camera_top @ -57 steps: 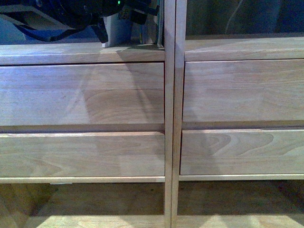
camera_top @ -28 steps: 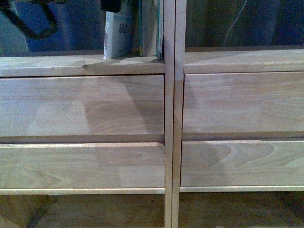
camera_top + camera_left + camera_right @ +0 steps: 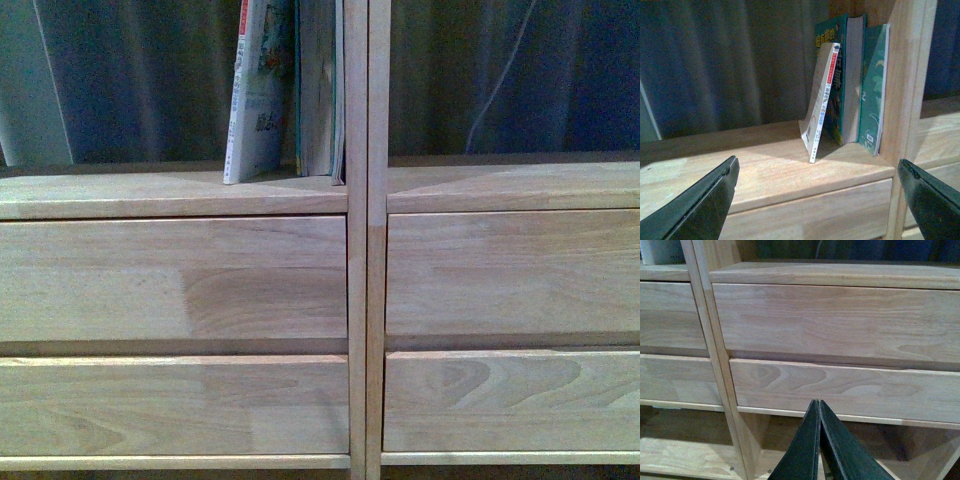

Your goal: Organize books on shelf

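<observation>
Thin white paperback (image 3: 821, 105) leans on teal book (image 3: 846, 80), looks light, floppy; pinch near spine; left gripper (image 3: 817, 200) jaws released, right gripper (image 3: 819, 440) clenched empty.

Left gripper (image 3: 817, 200) fingers spread wide; right gripper (image 3: 819, 440) fingers pressed together.

Likely home or staged room: light-wood shelf (image 3: 170, 195) with drawer fronts, books (image 3: 850, 80), dark curtain (image 3: 715, 60) behind.
</observation>
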You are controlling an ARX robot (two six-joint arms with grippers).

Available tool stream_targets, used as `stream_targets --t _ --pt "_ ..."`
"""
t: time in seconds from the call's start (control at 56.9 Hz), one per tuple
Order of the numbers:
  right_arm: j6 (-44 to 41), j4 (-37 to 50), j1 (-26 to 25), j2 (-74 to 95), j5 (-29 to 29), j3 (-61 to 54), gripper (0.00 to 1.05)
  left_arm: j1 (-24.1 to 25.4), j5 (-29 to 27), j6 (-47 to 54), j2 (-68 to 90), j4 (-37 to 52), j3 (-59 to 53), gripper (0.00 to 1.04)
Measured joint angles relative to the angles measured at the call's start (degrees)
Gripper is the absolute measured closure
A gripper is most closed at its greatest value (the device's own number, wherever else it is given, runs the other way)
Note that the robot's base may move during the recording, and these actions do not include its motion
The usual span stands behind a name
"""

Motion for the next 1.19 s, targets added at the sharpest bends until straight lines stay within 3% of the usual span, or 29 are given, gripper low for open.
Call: stream_targets --t 0.123,0.228,0.316,0.668,0.791,0.861,1.195 --pt "0.00 0.00 0.00 0.00 0.00 0.00 1.02 2.82 1.68 -0.63 -12.57 -6.43 -7.21 0.08" --pt "0.00 0.00 0.00 0.00 -0.02 0.00 0.98 4.55 -10.32 -1.79 -24.68 -22.77 -11.26 0.24" --pt "0.00 0.00 0.00 -0.02 0.17 0.00 0.82 5.84 -13.29 -2.49 -34.01 -28.92 -17.92 0.40" --pt "0.00 0.00 0.02 -0.02 0.00 0.00 0.22 5.86 -12.90 -2.69 -41.48 -27.39 -26.67 1.02" --pt "0.11 0.00 0.02 -0.02 0.00 0.00 0.06 5.86 -12.87 -2.84 -44.39 -29.27 -28.06 1.02" --pt "0.15 0.00 0.02 -0.02 0.00 0.00 0.07 5.86 -12.90 -2.84 -48.85 -32.61 -29.22 1.02" --pt "0.17 0.00 0.02 -0.02 0.00 0.00 0.07 5.86 -12.92 -2.84 -52.13 -32.63 -32.09 1.02"
